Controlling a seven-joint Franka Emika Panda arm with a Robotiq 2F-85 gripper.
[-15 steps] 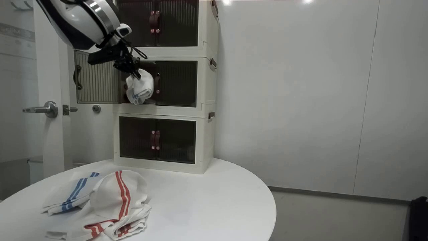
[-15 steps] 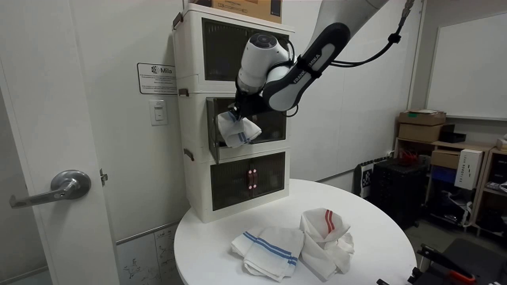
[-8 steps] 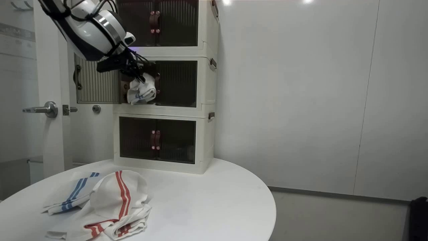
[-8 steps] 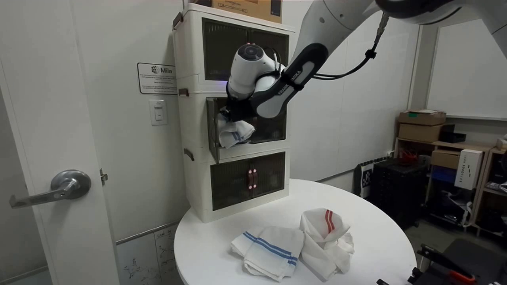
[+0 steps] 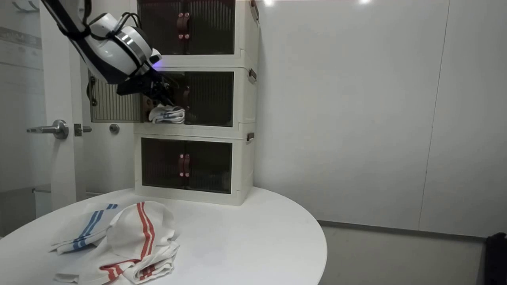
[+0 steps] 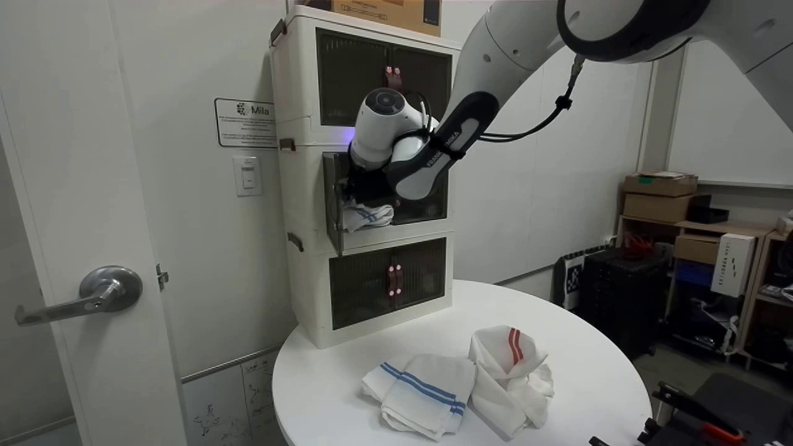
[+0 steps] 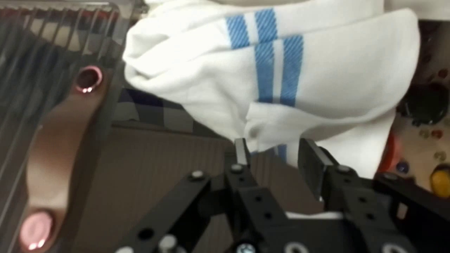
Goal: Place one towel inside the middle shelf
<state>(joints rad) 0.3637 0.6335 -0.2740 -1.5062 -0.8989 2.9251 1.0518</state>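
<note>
Pale wall (image 5: 348, 111) behind, two lights (image 5: 268, 2) glinting up top, white door (image 6: 80, 173), round table (image 6: 595, 384) below, boxes (image 6: 660, 207) stacked beyond.

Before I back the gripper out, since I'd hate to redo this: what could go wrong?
The open gripper sits right by a fold of the towel and might snag it. The towel seems close to the front edge of the shelf, so a tug could spill it. The gripper might also bump the open door close by.

Exterior views: set back, both facing cabinet (image 5: 198, 131), table (image 6: 588, 371) | wrist view: close to towel (image 7: 242, 75)
</note>
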